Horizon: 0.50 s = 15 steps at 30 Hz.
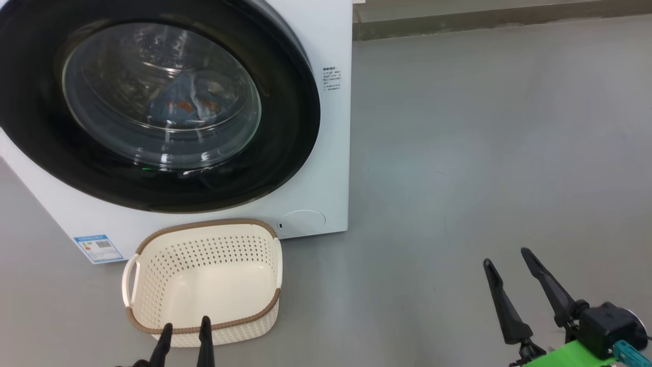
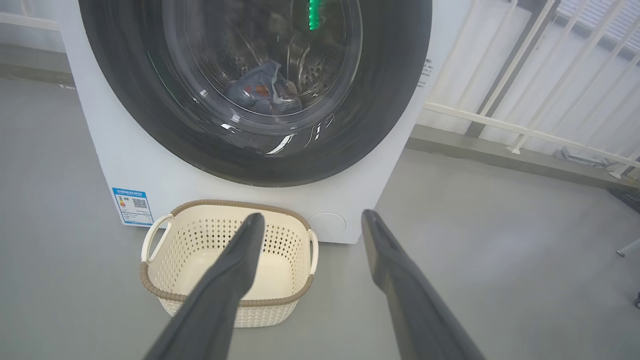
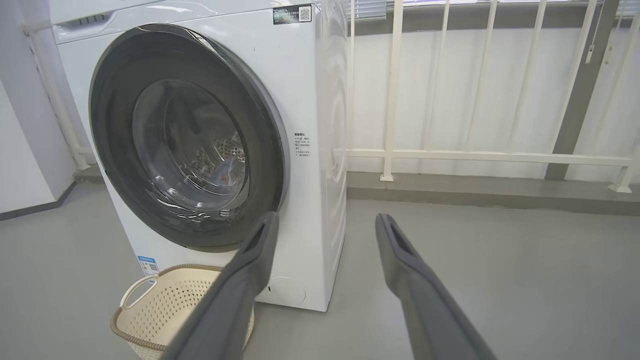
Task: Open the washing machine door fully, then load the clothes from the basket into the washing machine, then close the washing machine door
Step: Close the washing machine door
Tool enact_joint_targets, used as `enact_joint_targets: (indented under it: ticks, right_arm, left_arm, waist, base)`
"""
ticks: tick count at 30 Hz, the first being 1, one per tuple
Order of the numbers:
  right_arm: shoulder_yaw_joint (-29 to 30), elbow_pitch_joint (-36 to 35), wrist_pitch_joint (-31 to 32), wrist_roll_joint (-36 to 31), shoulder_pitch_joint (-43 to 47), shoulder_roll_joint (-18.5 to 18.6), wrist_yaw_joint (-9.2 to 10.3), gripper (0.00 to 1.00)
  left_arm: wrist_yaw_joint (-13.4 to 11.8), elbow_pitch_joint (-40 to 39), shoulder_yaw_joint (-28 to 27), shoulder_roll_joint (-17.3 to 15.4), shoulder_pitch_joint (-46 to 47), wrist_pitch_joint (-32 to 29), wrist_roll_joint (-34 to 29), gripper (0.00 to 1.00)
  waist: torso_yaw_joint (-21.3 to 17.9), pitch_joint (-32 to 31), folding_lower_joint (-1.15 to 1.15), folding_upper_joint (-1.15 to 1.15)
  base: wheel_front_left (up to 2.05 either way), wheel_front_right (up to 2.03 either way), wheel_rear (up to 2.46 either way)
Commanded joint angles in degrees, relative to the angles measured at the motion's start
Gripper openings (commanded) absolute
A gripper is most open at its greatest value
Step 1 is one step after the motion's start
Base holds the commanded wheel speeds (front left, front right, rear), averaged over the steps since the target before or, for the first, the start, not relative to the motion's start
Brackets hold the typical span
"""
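Just one basket (image 1: pixel 214 250), one washing machine door (image 1: pixel 288 127)

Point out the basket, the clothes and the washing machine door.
basket (image 1: pixel 214 250), head view, far perforated wall.
clothes (image 2: pixel 262 92), left wrist view, blue fabric behind the glass.
washing machine door (image 1: pixel 290 122), head view, black rim's right side.

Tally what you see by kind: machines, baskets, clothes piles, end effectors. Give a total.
1 washing machine, with the washing machine door shut
1 basket, empty
1 pile of clothes, inside the drum behind the glass; separate pieces can't be told apart
2 end effectors: left end effector and right end effector, both open
Total: 5
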<state>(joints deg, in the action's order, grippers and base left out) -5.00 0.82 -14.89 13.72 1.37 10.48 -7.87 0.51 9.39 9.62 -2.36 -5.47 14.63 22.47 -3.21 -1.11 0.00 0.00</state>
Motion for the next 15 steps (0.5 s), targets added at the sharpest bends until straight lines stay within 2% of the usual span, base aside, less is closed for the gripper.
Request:
enact_joint_targets:
  ticks: [1, 8, 15]
  right_arm:
    - [-0.4, -1.7, -0.1, -0.8, 0.0, 0.1, 0.38, 1.00]
    - [3.8, -2.0, -0.1, -3.1, 3.5, -1.7, 0.38, 1.00]
    - [4.8, -2.5, -0.1, -3.6, 3.9, -2.2, 0.38, 1.00]
  left_arm:
    - [-0.4, -1.8, -2.2, -0.5, 0.6, 0.4, -0.5, 1.00]
    - [0.2, -2.7, -4.3, -0.5, -1.0, 0.4, -2.3, 1.00]
    - [0.9, -2.8, -5.6, -0.5, -1.9, 0.4, -3.4, 1.00]
  waist:
    - [0.2, -0.2, 0.00, 0.00]
    - [1.2, -1.0, 0.00, 0.00]
    - [1.7, -1.3, 0.00, 0.00]
  base:
    - [0.00, 0.00, 0.00]
    - [0.00, 0.00, 0.00]
    - [0.00, 0.00, 0.00]
